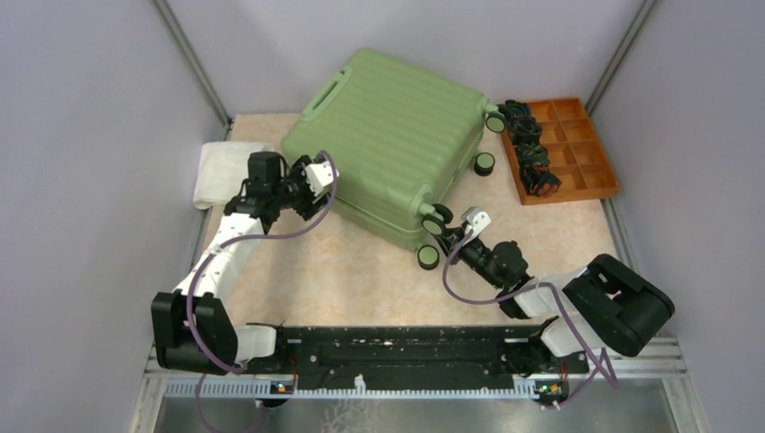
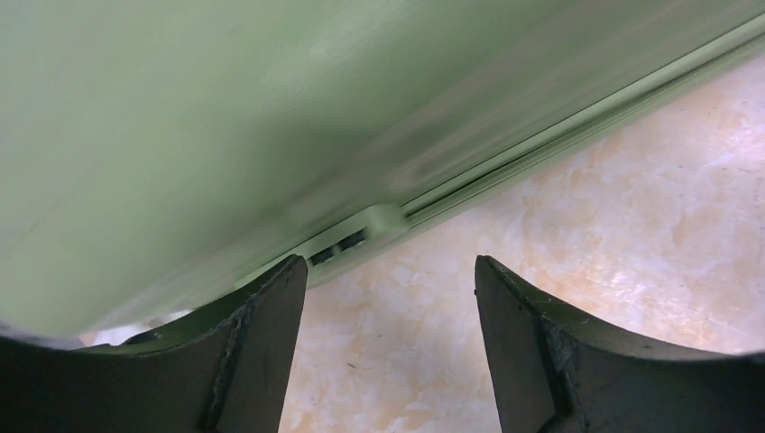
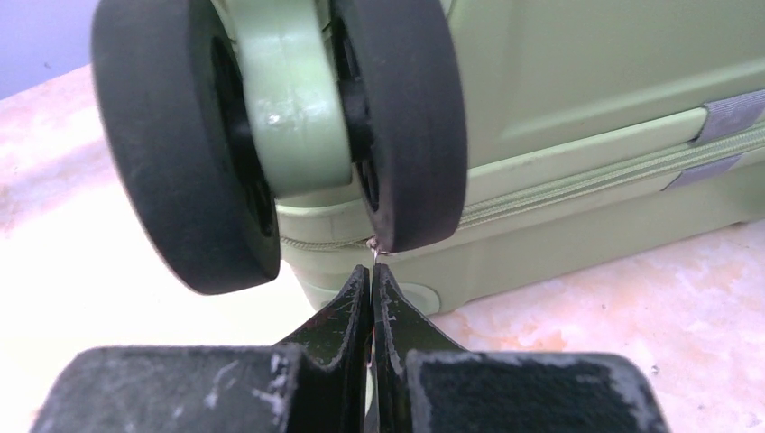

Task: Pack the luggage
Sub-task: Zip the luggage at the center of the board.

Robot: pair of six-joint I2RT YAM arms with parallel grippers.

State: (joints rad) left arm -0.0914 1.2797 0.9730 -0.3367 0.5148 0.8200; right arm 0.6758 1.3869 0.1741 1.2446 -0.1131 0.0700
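Note:
The light-green ribbed luggage (image 1: 397,126) lies closed and flat at the back of the table. My left gripper (image 1: 317,194) is at its near-left side. In the left wrist view this gripper (image 2: 388,271) stands open, nothing between its fingers, just below the shell (image 2: 225,117) and a small lock piece (image 2: 361,236). My right gripper (image 1: 448,242) is at the near corner by the wheels. In the right wrist view it (image 3: 373,268) is shut, pinching a thin metal zipper pull (image 3: 373,253) under a black double wheel (image 3: 406,117). The zipper line (image 3: 577,185) runs right.
An orange compartment tray (image 1: 586,171) at the back right holds dark bundled items (image 1: 528,149). A folded white cloth (image 1: 221,171) lies left of the luggage. Grey walls close in the table on three sides. More wheels (image 1: 484,163) stick out on the luggage's right side.

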